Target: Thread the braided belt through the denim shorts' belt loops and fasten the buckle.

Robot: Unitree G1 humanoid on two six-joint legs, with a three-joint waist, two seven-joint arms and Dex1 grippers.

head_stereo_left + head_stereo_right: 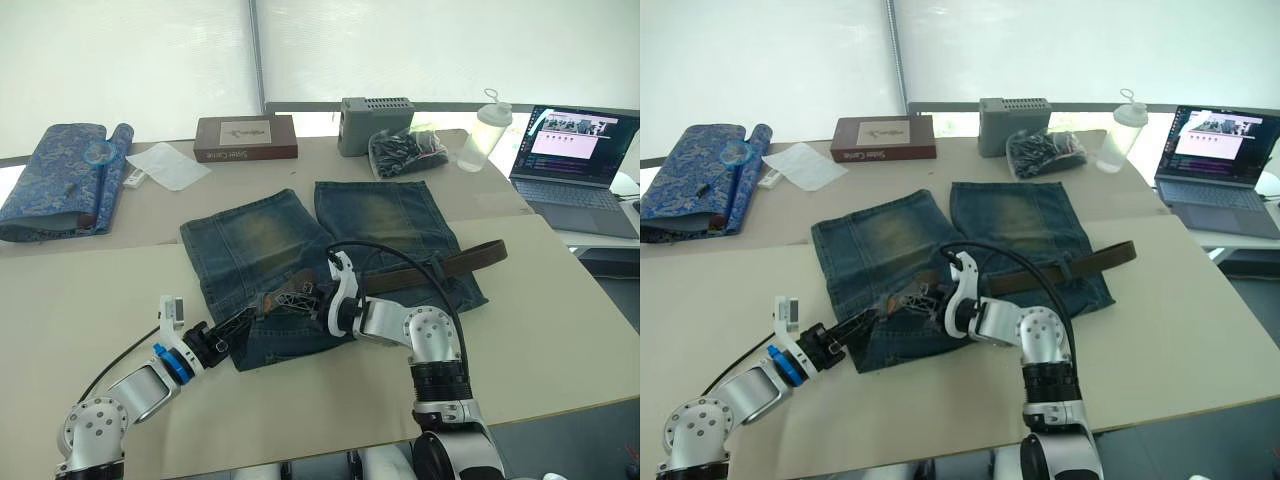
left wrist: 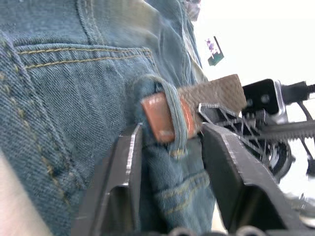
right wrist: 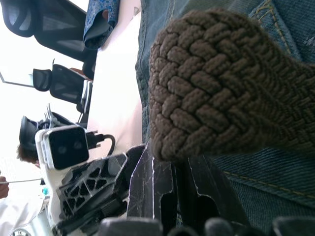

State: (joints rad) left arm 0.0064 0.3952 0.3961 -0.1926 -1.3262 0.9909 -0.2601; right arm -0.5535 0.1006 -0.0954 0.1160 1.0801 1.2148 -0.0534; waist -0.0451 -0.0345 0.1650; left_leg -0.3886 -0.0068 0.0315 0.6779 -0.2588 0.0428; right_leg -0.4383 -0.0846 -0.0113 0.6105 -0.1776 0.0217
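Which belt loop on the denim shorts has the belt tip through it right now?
The dark blue denim belt loop between the left gripper's open fingers: the braided brown belt's leather tip pokes through it. It sits at the waistband end of the dark blue denim shorts, by the right gripper.

My black left gripper (image 2: 167, 196) frames a dark blue belt loop (image 2: 173, 115) over the braided belt (image 3: 221, 83), a dark brown basket-weave with a tan leather tip; the denim shorts (image 1: 260, 235) are dark blue, with faded yellowish patches
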